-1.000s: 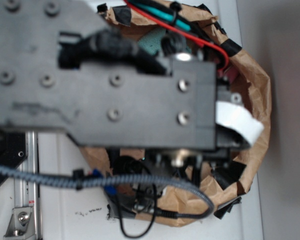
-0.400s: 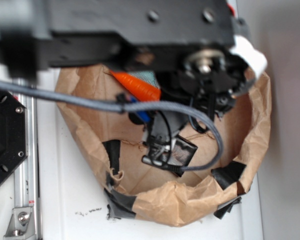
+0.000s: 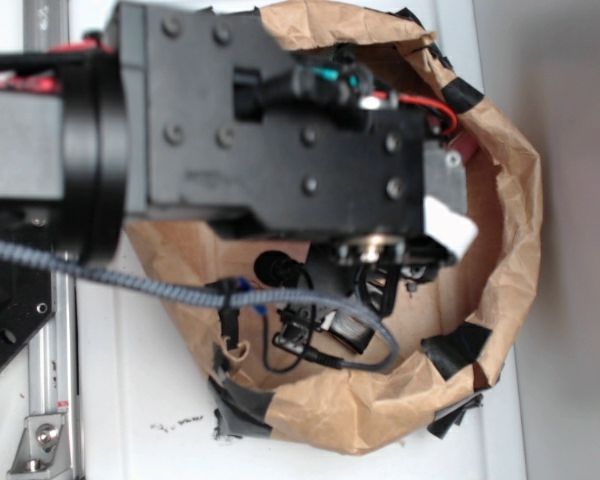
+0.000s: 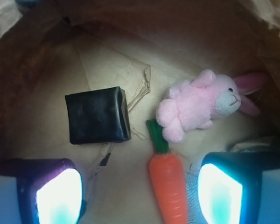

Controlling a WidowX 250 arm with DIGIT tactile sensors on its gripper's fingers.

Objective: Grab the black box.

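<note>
The paper bag [image 3: 505, 215] on the bench holds everything, and the arm [image 3: 270, 130] hangs over it with the tool [image 4: 140, 189] spread apart and empty, so the grab is not yet done. The box [image 4: 97, 115] lies flat on the bag floor at about 11 o'clock from the tool, clear of both fingers [image 4: 58, 196], with the bunny [image 4: 200, 105] at 1 o'clock and the carrot [image 4: 167, 179] between the fingers.

The gripper [image 4: 139, 196] hangs with its fingers [image 4: 58, 196] spread wide inside the paper wall [image 3: 510, 200], which closes it in all round. Ahead and to its left the box [image 4: 98, 115] lies with bare paper floor [image 4: 107, 60] on every side. The carrot [image 4: 168, 182] lies between the fingers, nearer the right one. The bunny [image 4: 200, 105] sits ahead to the right, touching the carrot's green top.
</note>
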